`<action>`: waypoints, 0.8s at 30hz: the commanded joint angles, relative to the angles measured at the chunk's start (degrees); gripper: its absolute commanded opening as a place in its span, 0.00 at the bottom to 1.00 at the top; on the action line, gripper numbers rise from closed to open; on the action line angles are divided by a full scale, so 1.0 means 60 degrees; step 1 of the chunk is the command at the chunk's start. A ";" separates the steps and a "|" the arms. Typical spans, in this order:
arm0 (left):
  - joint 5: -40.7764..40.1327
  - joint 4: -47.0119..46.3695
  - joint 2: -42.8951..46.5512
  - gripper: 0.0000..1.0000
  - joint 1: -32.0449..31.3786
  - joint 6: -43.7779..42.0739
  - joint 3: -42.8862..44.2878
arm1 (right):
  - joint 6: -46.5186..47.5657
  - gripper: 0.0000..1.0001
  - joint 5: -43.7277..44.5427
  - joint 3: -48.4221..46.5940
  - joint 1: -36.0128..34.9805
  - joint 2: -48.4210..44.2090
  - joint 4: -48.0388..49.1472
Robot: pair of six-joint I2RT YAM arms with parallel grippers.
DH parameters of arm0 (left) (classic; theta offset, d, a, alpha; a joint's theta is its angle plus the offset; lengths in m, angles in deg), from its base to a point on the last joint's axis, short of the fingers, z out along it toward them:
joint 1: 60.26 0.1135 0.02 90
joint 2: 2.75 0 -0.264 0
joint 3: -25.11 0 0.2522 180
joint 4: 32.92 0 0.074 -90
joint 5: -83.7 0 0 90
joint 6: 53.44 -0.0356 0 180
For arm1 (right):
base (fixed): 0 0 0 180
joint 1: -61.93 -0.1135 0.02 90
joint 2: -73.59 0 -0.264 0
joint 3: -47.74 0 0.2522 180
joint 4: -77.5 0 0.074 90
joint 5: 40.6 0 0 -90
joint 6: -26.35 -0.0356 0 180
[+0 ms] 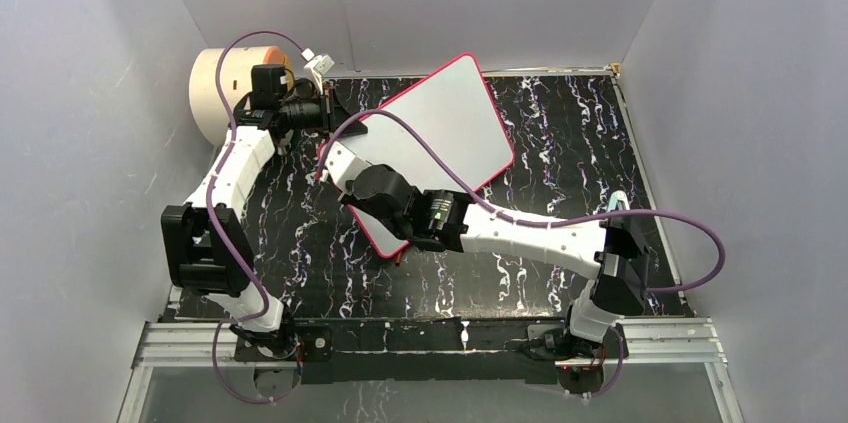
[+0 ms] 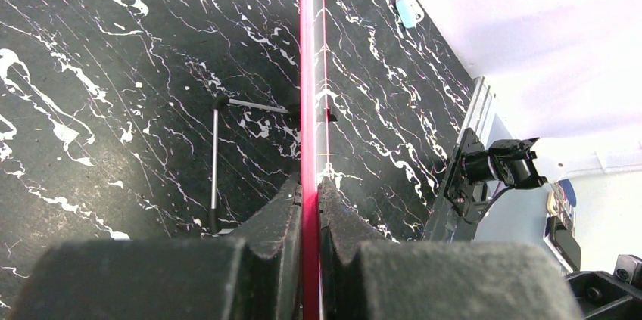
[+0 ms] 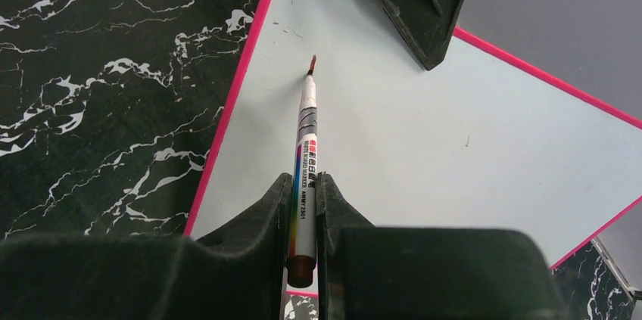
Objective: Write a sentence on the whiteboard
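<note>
The whiteboard point(image 1: 455, 128), white with a pink-red rim, lies tilted at the table's middle. My left gripper point(image 1: 340, 121) is shut on its rim at the left corner. In the left wrist view the rim point(image 2: 307, 70) runs edge-on between the closed fingers of that gripper point(image 2: 309, 184). My right gripper point(image 3: 304, 180) is shut on a white whiteboard marker point(image 3: 305, 138). The marker's brown tip points at the board's face point(image 3: 424, 146) near the rim, and I cannot tell whether it touches. No sentence is in view on the white face, only a few tiny specks.
A cream cylinder with an orange face point(image 1: 225, 93) stands at the back left, behind the left arm. A small pale teal piece point(image 1: 617, 203) lies on the black marbled table at the right. A thin metal stand leg point(image 2: 214, 161) lies beside the board. Grey walls enclose the table.
</note>
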 commanded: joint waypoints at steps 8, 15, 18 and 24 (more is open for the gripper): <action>0.0082 0.0588 0.0282 0.00 -0.0112 -0.0279 -0.0345 | -0.0639 0.00 -0.0463 -0.0830 -0.0031 0.0250 -0.1401; 0.0094 0.0567 0.0306 0.00 -0.0112 -0.0275 -0.0344 | -0.0897 0.00 -0.0728 -0.0971 -0.0045 0.0312 -0.2051; 0.0090 0.0558 0.0302 0.00 -0.0112 -0.0266 -0.0346 | -0.0977 0.00 -0.0843 -0.1026 -0.0045 0.0312 -0.2264; 0.0081 0.0551 0.0274 0.00 -0.0112 -0.0254 -0.0349 | -0.1008 0.00 -0.0762 -0.0931 -0.0060 0.0191 -0.2178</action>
